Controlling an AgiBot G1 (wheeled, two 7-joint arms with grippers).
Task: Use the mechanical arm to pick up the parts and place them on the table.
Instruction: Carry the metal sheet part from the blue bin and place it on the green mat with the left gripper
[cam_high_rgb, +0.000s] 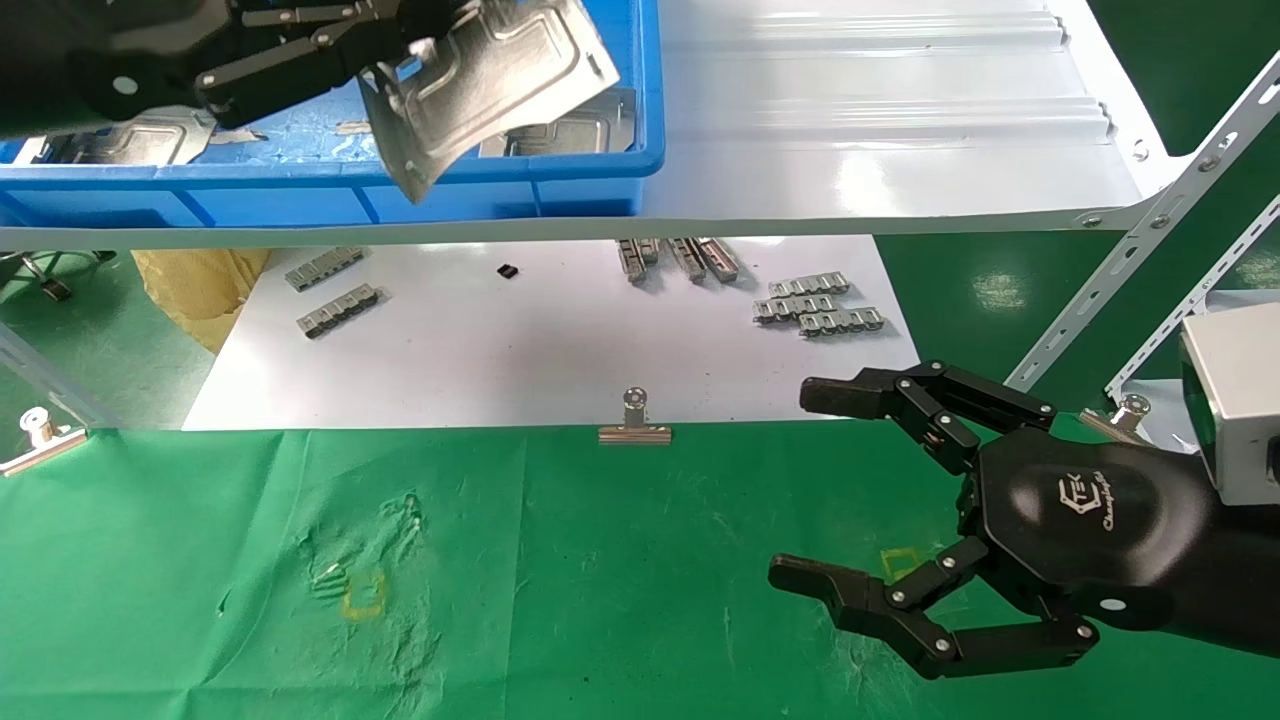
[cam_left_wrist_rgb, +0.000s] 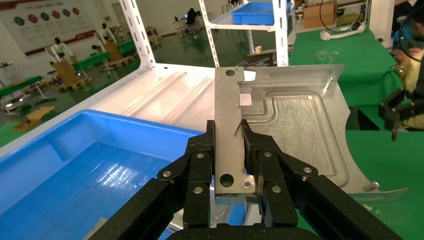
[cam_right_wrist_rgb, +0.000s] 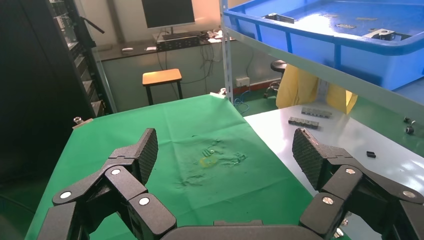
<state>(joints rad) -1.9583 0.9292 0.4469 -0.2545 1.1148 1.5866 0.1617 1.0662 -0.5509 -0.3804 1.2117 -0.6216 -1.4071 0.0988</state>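
Note:
My left gripper (cam_high_rgb: 400, 50) is shut on a silvery sheet-metal part (cam_high_rgb: 500, 85) and holds it tilted in the air above the blue crate's (cam_high_rgb: 330, 195) front wall. In the left wrist view the fingers (cam_left_wrist_rgb: 200, 165) clamp the part's folded rim (cam_left_wrist_rgb: 229, 130). More parts (cam_high_rgb: 140, 140) lie in the crate. My right gripper (cam_high_rgb: 800, 490) is open and empty, high over the green cloth table (cam_high_rgb: 560, 580) at the right; its pads (cam_right_wrist_rgb: 145, 152) stand wide apart.
A white shelf (cam_high_rgb: 880, 130) carries the crate. Below lies a glossy white sheet (cam_high_rgb: 520, 340) with grey chain-like strips (cam_high_rgb: 815, 305) and a binder clip (cam_high_rgb: 634, 418) at its edge. A slotted shelf post (cam_high_rgb: 1150, 230) runs down at the right. Yellow square marks (cam_high_rgb: 362, 595) are on the cloth.

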